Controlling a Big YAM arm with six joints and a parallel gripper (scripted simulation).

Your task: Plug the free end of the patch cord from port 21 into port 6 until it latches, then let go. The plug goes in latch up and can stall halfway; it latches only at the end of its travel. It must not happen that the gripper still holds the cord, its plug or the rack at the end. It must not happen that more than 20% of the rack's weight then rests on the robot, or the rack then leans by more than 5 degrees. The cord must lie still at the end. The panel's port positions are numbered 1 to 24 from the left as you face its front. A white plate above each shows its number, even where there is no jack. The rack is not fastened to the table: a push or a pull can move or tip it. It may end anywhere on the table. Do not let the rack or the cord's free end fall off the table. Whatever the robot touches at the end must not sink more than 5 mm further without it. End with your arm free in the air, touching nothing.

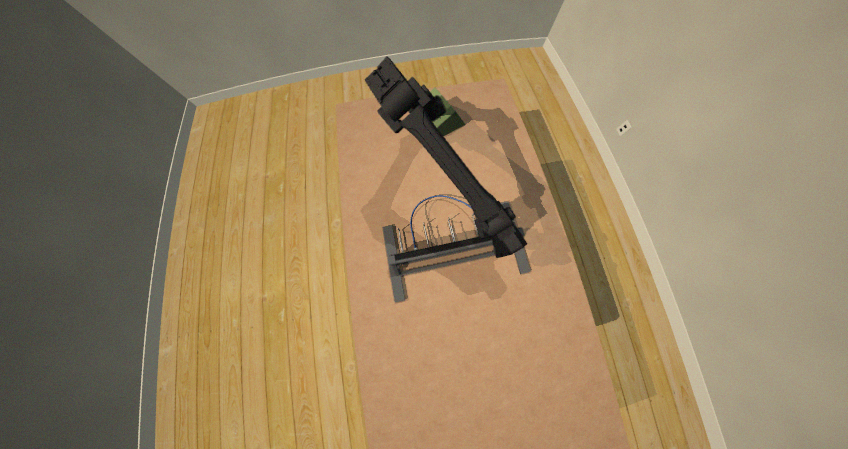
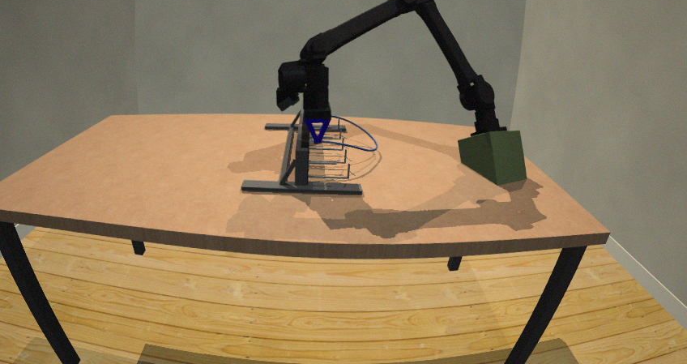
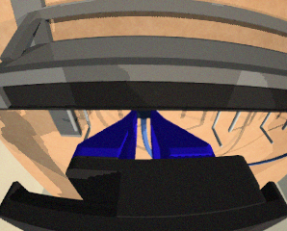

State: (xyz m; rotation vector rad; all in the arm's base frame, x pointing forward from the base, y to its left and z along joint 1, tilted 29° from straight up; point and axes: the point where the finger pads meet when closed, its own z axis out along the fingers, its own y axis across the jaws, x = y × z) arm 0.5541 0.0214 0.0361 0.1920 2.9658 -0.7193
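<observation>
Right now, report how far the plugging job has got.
Done: the gripper is shut on the blue patch cord, gripped close to the rack.
In hand: it hangs at the panel's top rail, fingers pinching the cord.
Left: seating the plug until it latches, then letting go. Port numbers and the plug's depth cannot be seen.
</observation>
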